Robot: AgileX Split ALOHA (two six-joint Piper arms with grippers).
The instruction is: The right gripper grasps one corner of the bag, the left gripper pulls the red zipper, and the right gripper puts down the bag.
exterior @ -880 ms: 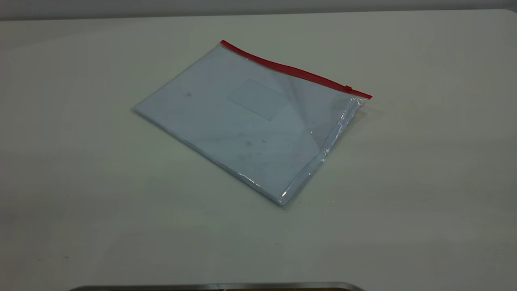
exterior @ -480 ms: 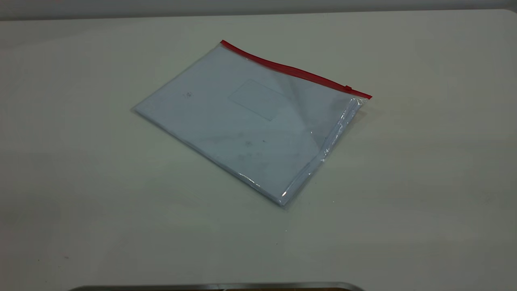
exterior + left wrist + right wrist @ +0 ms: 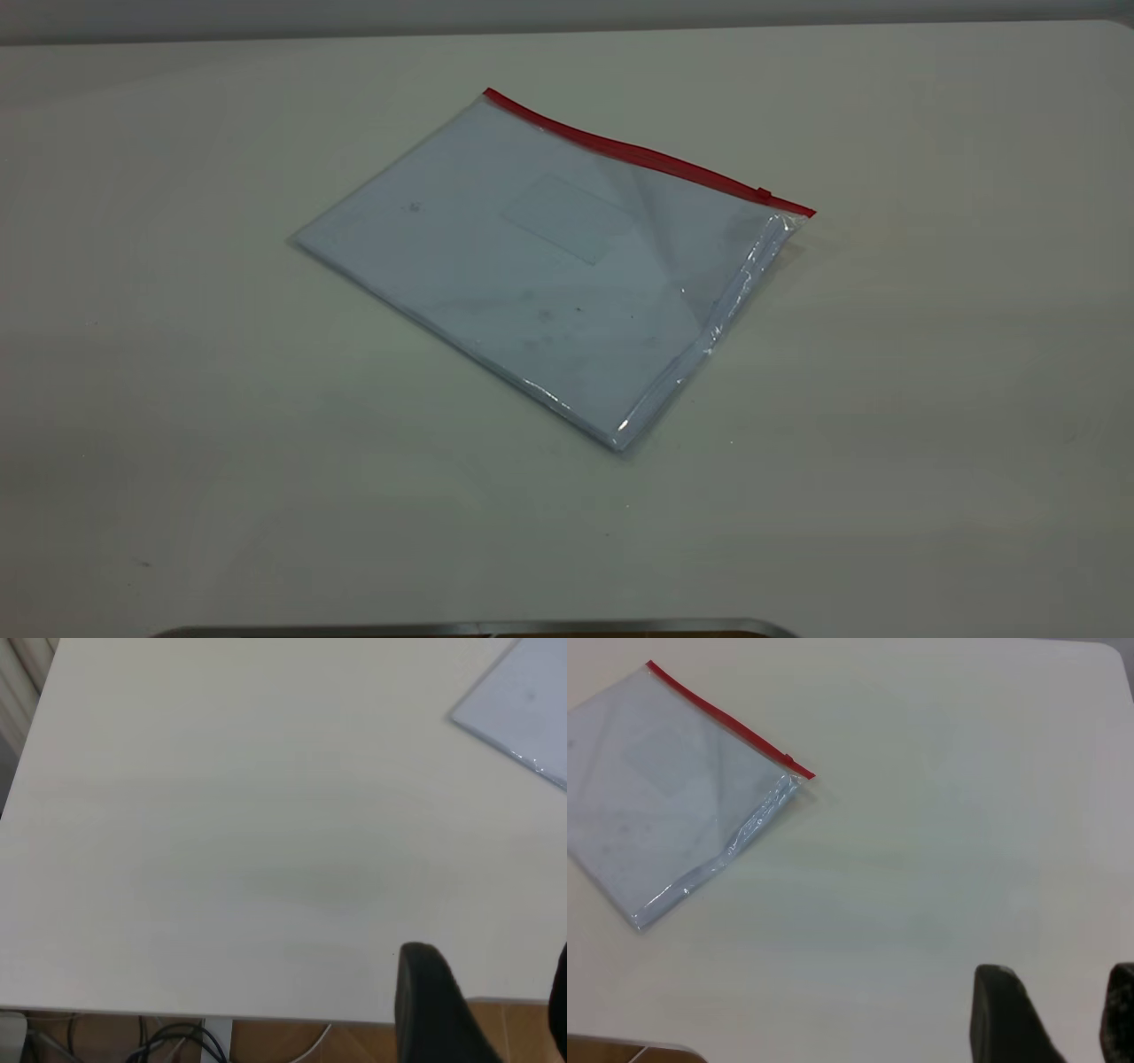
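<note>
Nothing is changing: bag is lying flat mid-table exactly as before, zipper shut. Right gripper and left gripper are hanging open, well apart from it; grasping is not yet starting.

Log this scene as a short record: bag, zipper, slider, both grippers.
bag: flat on the table, untouched
red zipper: along the far long edge
slider tab: near the right-hand corner
left gripper: over bare table near its edge, open, away from bag
right gripper: over bare table, open, away from bag
</note>
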